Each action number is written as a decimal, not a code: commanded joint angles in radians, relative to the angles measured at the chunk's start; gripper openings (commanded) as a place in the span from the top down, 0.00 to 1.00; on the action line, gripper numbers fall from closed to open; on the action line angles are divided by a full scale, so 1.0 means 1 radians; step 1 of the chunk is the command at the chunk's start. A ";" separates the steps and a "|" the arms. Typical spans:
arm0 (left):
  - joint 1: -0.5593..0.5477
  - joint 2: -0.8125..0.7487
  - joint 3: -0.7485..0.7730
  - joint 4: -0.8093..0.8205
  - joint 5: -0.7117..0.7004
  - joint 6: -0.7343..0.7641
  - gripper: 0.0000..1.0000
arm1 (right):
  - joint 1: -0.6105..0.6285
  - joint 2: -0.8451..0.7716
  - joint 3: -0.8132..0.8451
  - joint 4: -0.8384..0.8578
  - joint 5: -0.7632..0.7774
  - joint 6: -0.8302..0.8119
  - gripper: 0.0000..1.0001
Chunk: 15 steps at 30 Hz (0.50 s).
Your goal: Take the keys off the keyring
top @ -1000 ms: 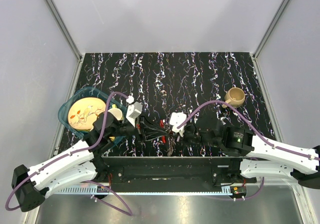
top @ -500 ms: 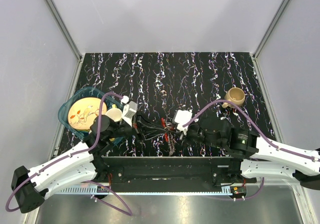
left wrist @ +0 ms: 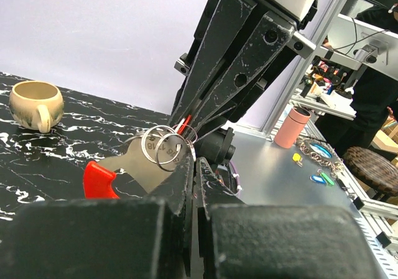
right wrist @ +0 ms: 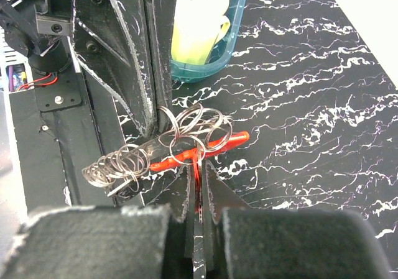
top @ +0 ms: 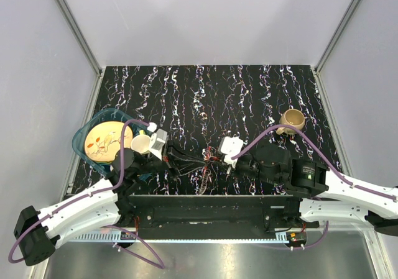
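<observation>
The keyring [top: 208,160] is a cluster of thin metal rings held above the table's near edge between both grippers. My left gripper [top: 198,161] is shut on a ring at the cluster's left side; its closed jaws show in the left wrist view [left wrist: 194,167], with the rings [left wrist: 163,145], a grey flat piece and a red part [left wrist: 99,179] just beyond. My right gripper [top: 216,161] is shut on a thin red piece [right wrist: 199,167]. Above it are the rings [right wrist: 194,125] and a red bar [right wrist: 205,147]. A chain of small rings [right wrist: 115,164] hangs off the cluster.
A tan mug [top: 291,120] stands at the right; it also shows in the left wrist view [left wrist: 34,104]. A teal bin [top: 83,136] at the left holds a plate and a cup [top: 142,143]. The ring chain [top: 204,181] dangles toward the table's front edge.
The two wrists have drawn slightly apart, the left toward the left and the right toward the right. The ring cluster stays stretched between them and the dangling chain has swung a little left.
</observation>
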<state>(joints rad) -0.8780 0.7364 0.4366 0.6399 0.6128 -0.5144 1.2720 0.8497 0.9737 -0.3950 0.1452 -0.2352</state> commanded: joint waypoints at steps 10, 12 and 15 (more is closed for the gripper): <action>-0.006 -0.060 -0.002 0.020 -0.004 0.047 1.00 | -0.010 0.000 0.022 0.025 -0.076 0.013 1.00; -0.006 -0.060 -0.001 0.029 -0.018 0.045 1.00 | -0.010 0.015 0.011 0.019 -0.085 0.036 1.00; -0.004 -0.060 0.002 0.027 -0.044 0.053 1.00 | -0.007 0.028 -0.009 0.037 -0.101 0.059 1.00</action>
<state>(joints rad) -0.8791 0.6933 0.4347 0.6144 0.6098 -0.4873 1.2686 0.8650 0.9787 -0.3935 0.0689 -0.2218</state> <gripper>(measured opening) 0.005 0.029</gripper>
